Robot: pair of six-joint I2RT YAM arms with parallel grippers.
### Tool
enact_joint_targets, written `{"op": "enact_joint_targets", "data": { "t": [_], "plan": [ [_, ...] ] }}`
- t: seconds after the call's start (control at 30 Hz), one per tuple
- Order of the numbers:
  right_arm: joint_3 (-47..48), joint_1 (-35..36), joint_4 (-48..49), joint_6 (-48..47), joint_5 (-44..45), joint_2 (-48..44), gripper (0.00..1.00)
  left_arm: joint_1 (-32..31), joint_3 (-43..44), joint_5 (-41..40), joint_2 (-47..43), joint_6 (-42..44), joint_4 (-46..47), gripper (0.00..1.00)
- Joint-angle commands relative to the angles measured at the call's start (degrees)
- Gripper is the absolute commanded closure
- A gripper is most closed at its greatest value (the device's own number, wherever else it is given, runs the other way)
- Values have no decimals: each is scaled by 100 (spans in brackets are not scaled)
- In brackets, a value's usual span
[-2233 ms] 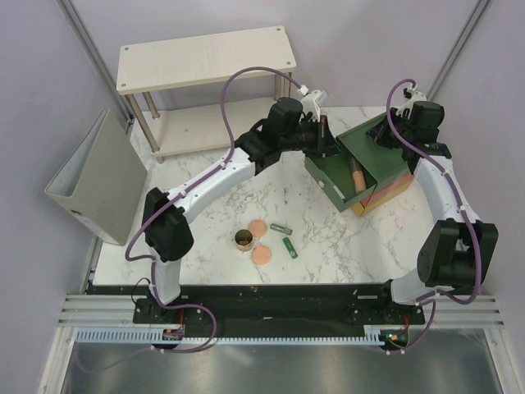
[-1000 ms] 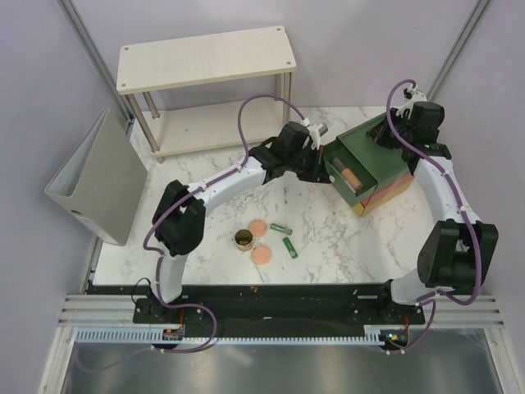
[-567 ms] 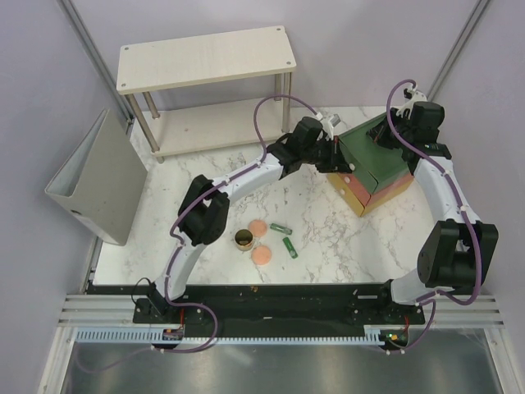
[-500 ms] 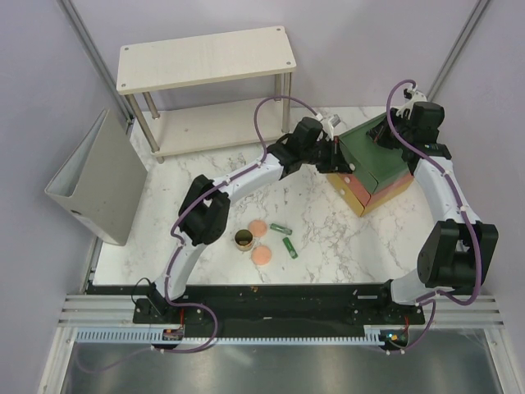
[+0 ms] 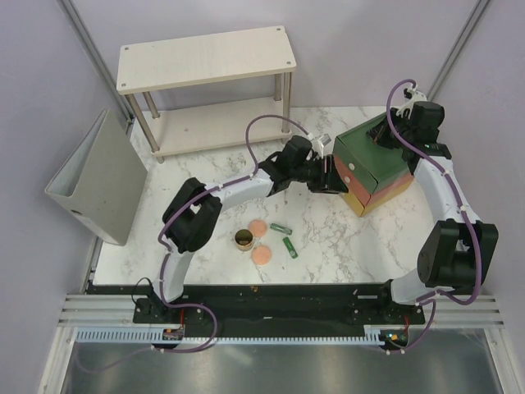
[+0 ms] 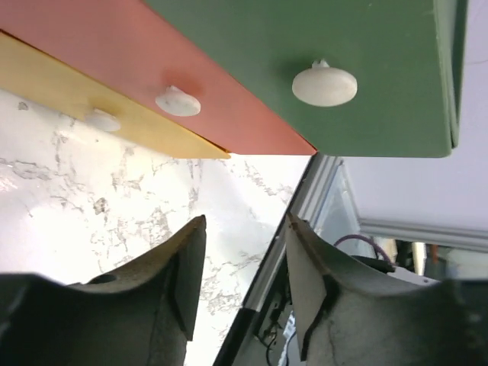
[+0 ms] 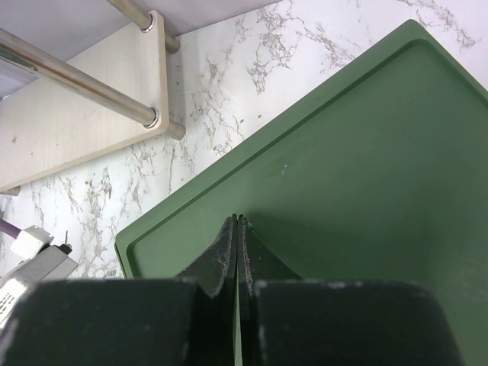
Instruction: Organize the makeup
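The makeup on the marble is two peach-pink discs [image 5: 257, 226] [image 5: 262, 255], two short dark green tubes [image 5: 281, 228] [image 5: 289, 246] and a dark gold-rimmed jar [image 5: 244, 240]. My left gripper [image 5: 331, 178] [image 6: 244, 229] hovers open and empty just in front of the drawer box [image 5: 373, 168]. All three drawers are closed. The green drawer's white knob [image 6: 324, 85] lies ahead of the fingers. My right gripper [image 5: 385, 136] [image 7: 238, 221] is shut, its tips resting on the box's green top [image 7: 366, 152].
A two-level wooden shelf [image 5: 205, 57] stands at the back left. A grey binder [image 5: 94, 180] leans at the left edge. The table's metal edge rail [image 6: 293, 229] shows in the left wrist view, beyond the box.
The green drawer, open earlier with tubes inside, has been pushed shut. My left gripper then opened and drew back slightly from the box front. The right arm has not moved.
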Motion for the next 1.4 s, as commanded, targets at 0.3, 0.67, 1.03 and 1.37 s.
{"op": "enact_joint_targets", "data": {
  "t": [0.3, 0.67, 1.03, 1.37],
  "plan": [
    [-520, 73, -1779, -237, 182, 443, 100, 359, -1227, 582, 288, -3155, 3744, 28],
    [-512, 64, -1779, -228, 217, 425, 100, 394, -859, 494, 878, -3659, 4003, 38],
    [-547, 73, -1779, -246, 200, 399, 100, 394, -252, 476, 1397, -3809, 3897, 51],
    [-538, 64, -1779, -237, 191, 417, 100, 376, -33, 476, 1608, -3800, 3739, 56]
  ]
}}
